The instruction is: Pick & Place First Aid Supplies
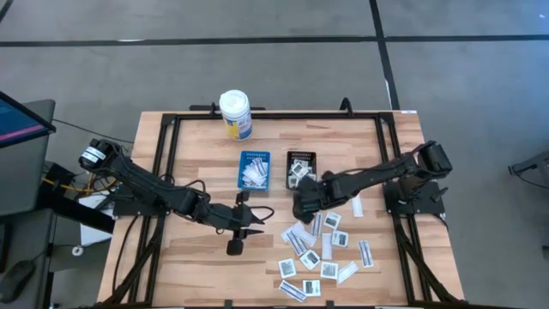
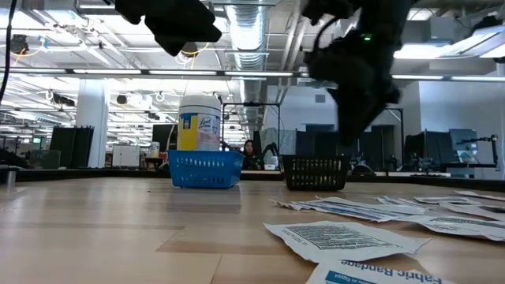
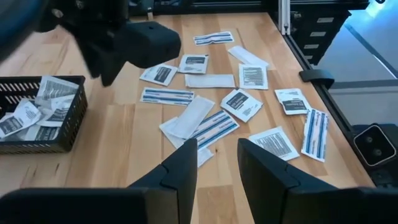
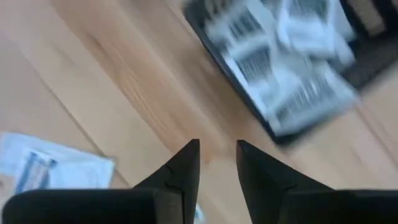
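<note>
The first aid supplies are small white paper packets [image 1: 322, 249], lying flat and scattered on the wooden table at the near right [image 3: 239, 102]. More packets [image 4: 292, 56] lie in a black tray [image 1: 300, 165], and others in a blue tray [image 1: 254, 169] beside it. My right gripper [image 1: 300, 209] hovers open between the black tray and the scattered packets, pointing steeply down, with nothing between its fingers [image 4: 217, 155]. My left gripper [image 1: 257, 227] is open and holds nothing. It stands above the bare table left of the packets, pointing toward them [image 3: 217, 162].
A white bottle [image 1: 235, 113] with a yellow label stands at the far edge, behind the blue tray [image 2: 205, 168]. A black frame [image 1: 167, 137] runs around the tabletop. Bare wood lies at the near left.
</note>
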Controlling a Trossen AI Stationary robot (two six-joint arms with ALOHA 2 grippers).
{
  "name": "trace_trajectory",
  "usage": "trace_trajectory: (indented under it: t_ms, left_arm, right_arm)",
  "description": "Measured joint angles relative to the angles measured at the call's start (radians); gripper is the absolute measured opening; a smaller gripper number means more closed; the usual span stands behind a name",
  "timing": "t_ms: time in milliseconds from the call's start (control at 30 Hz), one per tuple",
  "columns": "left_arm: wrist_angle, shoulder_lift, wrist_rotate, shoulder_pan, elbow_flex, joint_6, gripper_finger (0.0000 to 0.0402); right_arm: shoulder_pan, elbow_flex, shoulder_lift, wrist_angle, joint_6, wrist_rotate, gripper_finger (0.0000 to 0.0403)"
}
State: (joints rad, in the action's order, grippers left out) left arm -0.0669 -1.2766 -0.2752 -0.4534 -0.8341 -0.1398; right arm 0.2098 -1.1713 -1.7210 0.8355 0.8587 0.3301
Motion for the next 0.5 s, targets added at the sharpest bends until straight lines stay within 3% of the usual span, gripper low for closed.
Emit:
trace_trajectory:
  t_ms: [167,367,500]
  left_arm:
    - [-0.002,0.0,0.0,0.008,0.0,0.042,0.0115]
    - [-0.031,0.0,0.0,0.049,0.0,0.108,0.0115]
    - [-0.059,0.0,0.0,0.089,0.0,0.117,0.0115]
  right_arm:
    - [0.052,0.017,0.003,0.136,0.202,0.0,0.0098]
    - [0.117,0.09,0.002,0.105,0.328,-0.097,0.0098]
    - [0.146,0.126,0.002,0.115,0.419,-0.102,0.0098]
